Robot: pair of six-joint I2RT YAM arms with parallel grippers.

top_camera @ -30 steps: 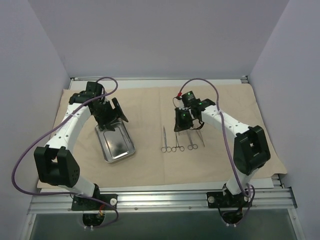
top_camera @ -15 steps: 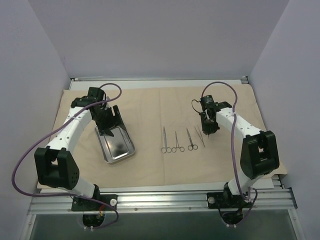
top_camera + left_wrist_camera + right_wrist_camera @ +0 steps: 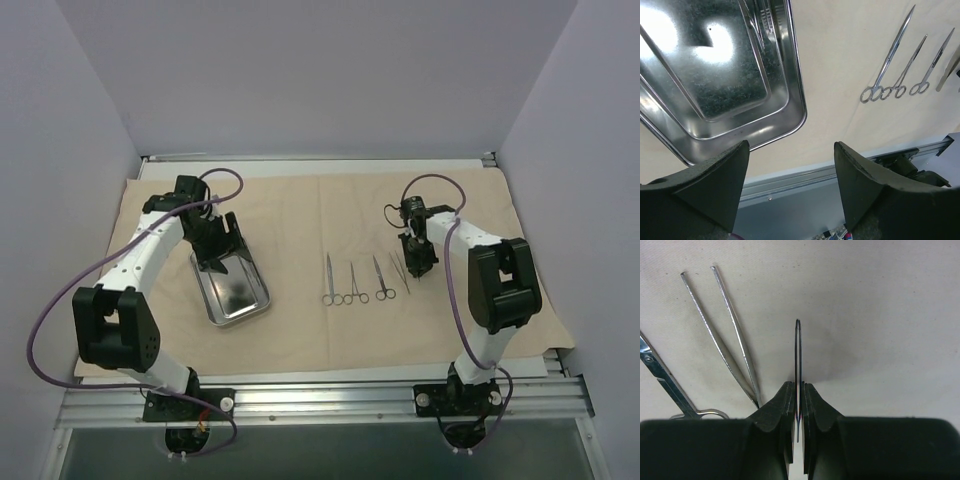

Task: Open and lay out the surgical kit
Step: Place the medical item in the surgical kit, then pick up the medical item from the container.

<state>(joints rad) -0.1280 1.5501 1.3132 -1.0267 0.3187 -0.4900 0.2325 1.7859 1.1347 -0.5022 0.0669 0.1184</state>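
At centre of the right wrist view, the right gripper pinches a slim dark instrument edge-on above beige cloth, right of shiny tweezers; the left gripper hangs spread, the steel tray upper left of it.

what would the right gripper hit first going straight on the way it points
Likely the beige cloth wrap, beside the slim steel tweezers; the thin dark instrument in the right gripper would touch first.
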